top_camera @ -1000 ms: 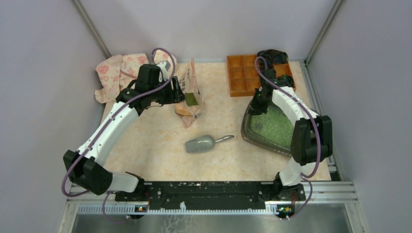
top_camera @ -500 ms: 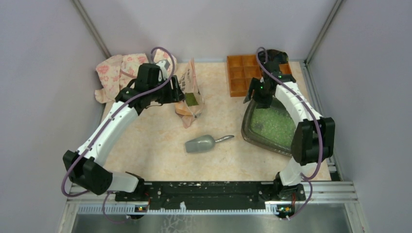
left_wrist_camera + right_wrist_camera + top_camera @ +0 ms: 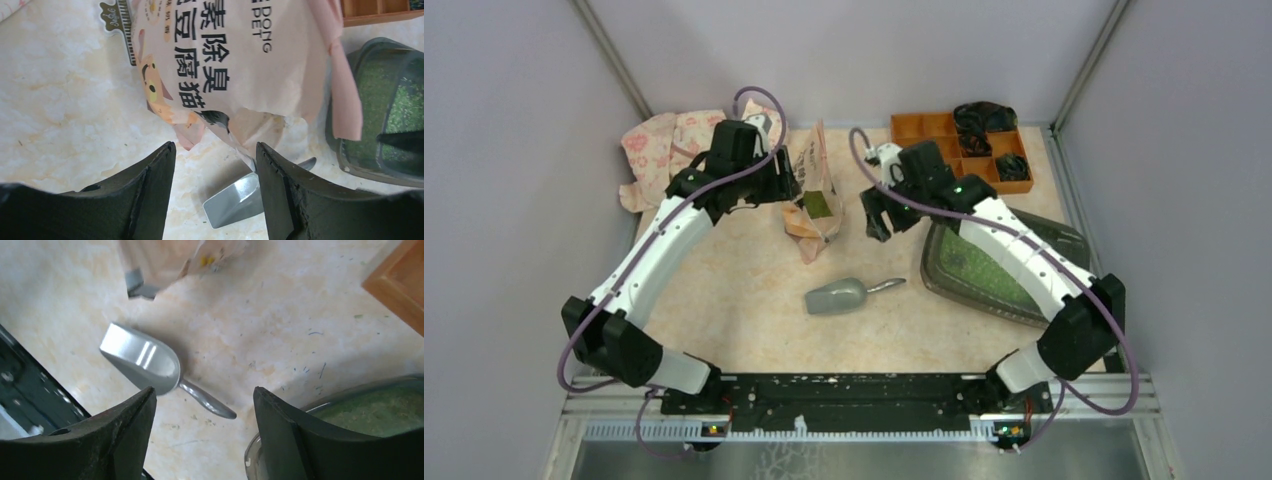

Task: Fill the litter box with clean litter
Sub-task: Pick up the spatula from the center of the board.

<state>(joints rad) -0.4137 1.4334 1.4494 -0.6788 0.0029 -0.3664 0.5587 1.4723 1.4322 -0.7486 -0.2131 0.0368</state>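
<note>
The litter box [image 3: 1052, 238] is sitting at the right of the desk [image 3: 744, 300], holding clean litter [image 3: 969, 262]. The right jaws are hanging spread and empty just left of its rim, near the scoop [image 3: 836, 296]. The left jaws are gaping, empty, beside the pink bag [image 3: 814, 195], well apart from the box.

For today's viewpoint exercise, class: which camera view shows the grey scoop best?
The right wrist view: the scoop is close up, bowl and handle both clear. The top external view shows it whole but small; the left wrist view shows only part, the rest hidden by one of the left jaws.
</note>
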